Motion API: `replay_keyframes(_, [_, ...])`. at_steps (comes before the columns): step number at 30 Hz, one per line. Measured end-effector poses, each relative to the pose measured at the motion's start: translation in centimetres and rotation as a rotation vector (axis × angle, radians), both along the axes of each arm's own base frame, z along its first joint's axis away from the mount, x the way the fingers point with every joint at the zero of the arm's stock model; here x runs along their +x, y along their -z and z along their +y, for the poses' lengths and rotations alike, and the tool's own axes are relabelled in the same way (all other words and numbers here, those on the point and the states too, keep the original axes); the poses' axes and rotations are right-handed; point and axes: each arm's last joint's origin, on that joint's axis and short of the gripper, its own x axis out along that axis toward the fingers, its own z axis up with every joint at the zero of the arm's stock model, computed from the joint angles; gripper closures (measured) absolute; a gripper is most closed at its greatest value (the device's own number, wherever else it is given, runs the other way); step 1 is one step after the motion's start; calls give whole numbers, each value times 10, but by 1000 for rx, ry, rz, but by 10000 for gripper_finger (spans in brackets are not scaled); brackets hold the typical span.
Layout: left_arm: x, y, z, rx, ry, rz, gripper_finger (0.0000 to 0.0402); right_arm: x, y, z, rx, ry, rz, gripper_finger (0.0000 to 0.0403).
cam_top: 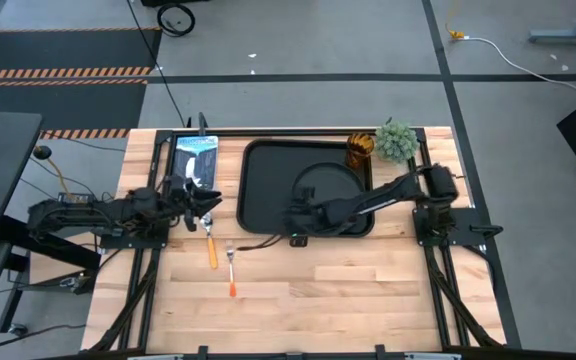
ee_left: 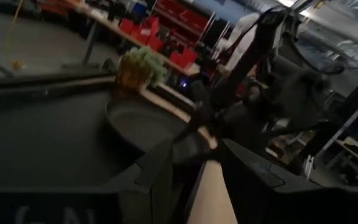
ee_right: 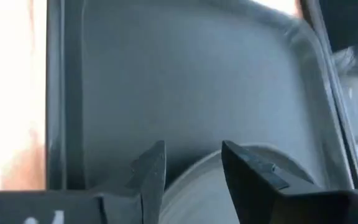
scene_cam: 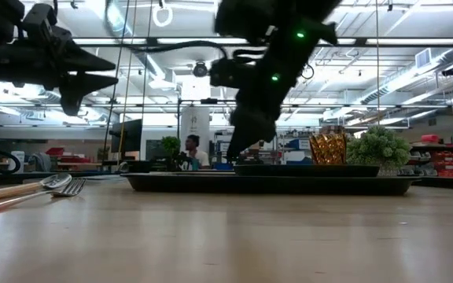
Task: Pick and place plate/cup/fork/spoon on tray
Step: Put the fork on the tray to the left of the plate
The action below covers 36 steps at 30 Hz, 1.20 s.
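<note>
The plate (cam_top: 330, 190) already lies inside the tray (cam_top: 260, 200), toward its right half, and the cup (cam_top: 358, 152) stands at the tray's far right corner beside the green plant (cam_top: 396, 141). By my reading the step in hand is the right gripper (cam_top: 296, 222) letting go of the plate and clearing off. To do that well, it should lift straight up before it swings away, so a finger does not catch the raised rim and drag the plate across the tray.

The right arm reaches from the table's right edge out over the tray, its gripper low at the plate's near left rim; the right wrist view shows the two fingers (ee_right: 151, 171) parted, with the rim running between them and nothing clamped.

The left gripper (cam_top: 206, 203) hovers above the table left of the tray, fingers spread and empty, over the far end of the spoon (cam_top: 209, 243). The fork (cam_top: 231, 270) lies just beside the spoon, toward the near edge; both are outside the tray
</note>
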Motion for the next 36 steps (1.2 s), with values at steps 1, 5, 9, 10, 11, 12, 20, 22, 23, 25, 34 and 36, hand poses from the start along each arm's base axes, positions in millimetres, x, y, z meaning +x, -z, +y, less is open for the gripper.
replay_keyframes(1, [1,2,0,-18,0,13,260,-5,0,-3,-8,-16,-45,239])
replay_keyframes(5, [5,9,0,-125,-1,61,260,-25,-6,-12,-92,-109,-234,239])
replay_keyframes(9, [11,17,-4,-251,14,148,260,-46,-8,-23,-150,-173,-411,239])
replay_keyframes(10, [13,16,-6,-267,26,164,260,-51,-8,-26,-155,-185,-442,239])
replay_keyframes(11, [16,12,-8,-281,39,169,260,-56,-6,-29,-162,-193,-461,239])
replay_keyframes(12, [18,9,-10,-283,49,175,260,-61,-5,-31,-170,-197,-478,239])
replay_keyframes(20, [39,-14,-30,-324,45,312,260,-78,-4,-33,-167,-217,-532,239])
replay_keyframes(22, [43,-16,-36,-358,46,359,260,-78,-3,-28,-149,-231,-538,239])
replay_keyframes(23, [45,-17,-40,-372,51,379,260,-78,-2,-25,-129,-249,-542,239])
replay_keyframes(25, [49,-20,-48,-398,67,416,260,-78,1,-18,-86,-287,-533,239])
replay_keyframes(34, [63,-22,-88,-488,6,559,260,-82,6,2,-73,-338,-478,243])
replay_keyframes(36, [66,-23,-96,-507,-10,569,260,-82,6,3,-73,-344,-473,245])
